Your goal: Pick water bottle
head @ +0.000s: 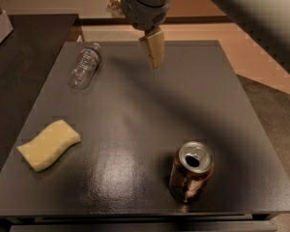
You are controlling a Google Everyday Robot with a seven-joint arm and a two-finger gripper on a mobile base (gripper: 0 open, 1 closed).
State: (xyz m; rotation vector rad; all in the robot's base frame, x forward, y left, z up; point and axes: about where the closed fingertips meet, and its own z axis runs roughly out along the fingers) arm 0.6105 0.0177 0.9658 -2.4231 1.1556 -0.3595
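The water bottle point(84, 65) is a small clear ribbed plastic bottle with a dark cap. It lies on its side at the back left of the dark grey table point(135, 110), cap pointing away. My gripper point(153, 51) hangs from the arm above the back middle of the table. It is to the right of the bottle, well apart from it, and holds nothing.
A yellow sponge point(49, 144) lies at the front left. An open brown soda can point(191, 170) with a silver top stands upright at the front right. A dark counter point(24, 37) adjoins the table on the left. The floor lies beyond the right edge.
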